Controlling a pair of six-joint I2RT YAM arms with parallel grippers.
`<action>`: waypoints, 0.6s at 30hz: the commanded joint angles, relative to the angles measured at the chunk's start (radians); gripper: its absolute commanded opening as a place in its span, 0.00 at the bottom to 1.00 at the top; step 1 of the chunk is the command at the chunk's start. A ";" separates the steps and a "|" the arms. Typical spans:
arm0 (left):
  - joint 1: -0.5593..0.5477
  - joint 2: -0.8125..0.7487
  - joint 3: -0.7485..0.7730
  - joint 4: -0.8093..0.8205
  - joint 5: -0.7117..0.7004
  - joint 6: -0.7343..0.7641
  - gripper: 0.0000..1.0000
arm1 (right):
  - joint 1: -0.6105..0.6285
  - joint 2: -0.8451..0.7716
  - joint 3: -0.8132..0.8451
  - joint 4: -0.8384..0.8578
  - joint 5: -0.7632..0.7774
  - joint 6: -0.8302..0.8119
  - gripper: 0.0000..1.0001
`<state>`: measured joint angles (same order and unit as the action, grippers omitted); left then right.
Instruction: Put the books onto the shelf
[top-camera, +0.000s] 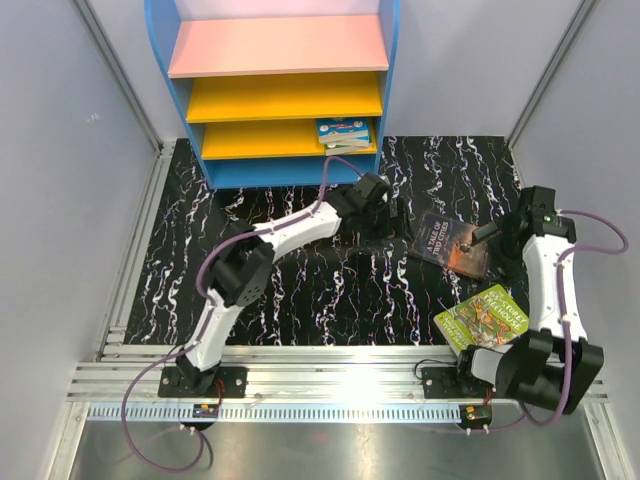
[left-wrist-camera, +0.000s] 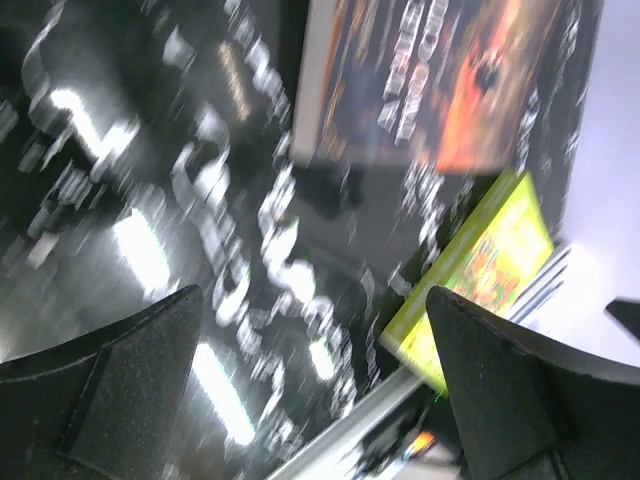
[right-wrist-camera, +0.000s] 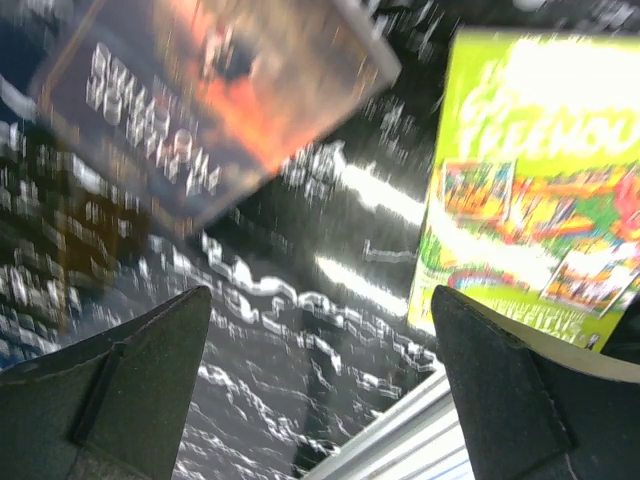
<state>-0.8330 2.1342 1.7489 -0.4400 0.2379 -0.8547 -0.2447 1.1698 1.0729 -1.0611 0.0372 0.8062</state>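
1. A black, white-veined mat (top-camera: 300, 290) is lying under the left pincer (top-camera: 392, 222) and the right pincer (top-camera: 478, 236).
2. Grey walls (top-camera: 60, 150) are standing well beyond both pincers, closing in three sides.
3. Aluminium rails (top-camera: 330, 365) are running behind the pincers, along the mat's near edge.
4. Light is glaring in white streaks (left-wrist-camera: 140, 250) on the mat just below each pincer.
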 joint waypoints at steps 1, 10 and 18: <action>0.003 0.108 0.184 0.049 0.057 -0.056 0.99 | -0.109 0.099 0.085 0.027 0.055 -0.067 1.00; 0.046 0.269 0.368 0.090 0.031 -0.037 0.99 | -0.238 0.287 0.131 0.127 0.112 -0.171 1.00; 0.063 0.476 0.552 0.121 0.161 -0.059 0.99 | -0.240 0.387 0.016 0.390 -0.058 -0.165 1.00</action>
<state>-0.7685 2.5526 2.2322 -0.3706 0.3054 -0.8940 -0.4835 1.5257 1.1229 -0.8062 0.0475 0.6556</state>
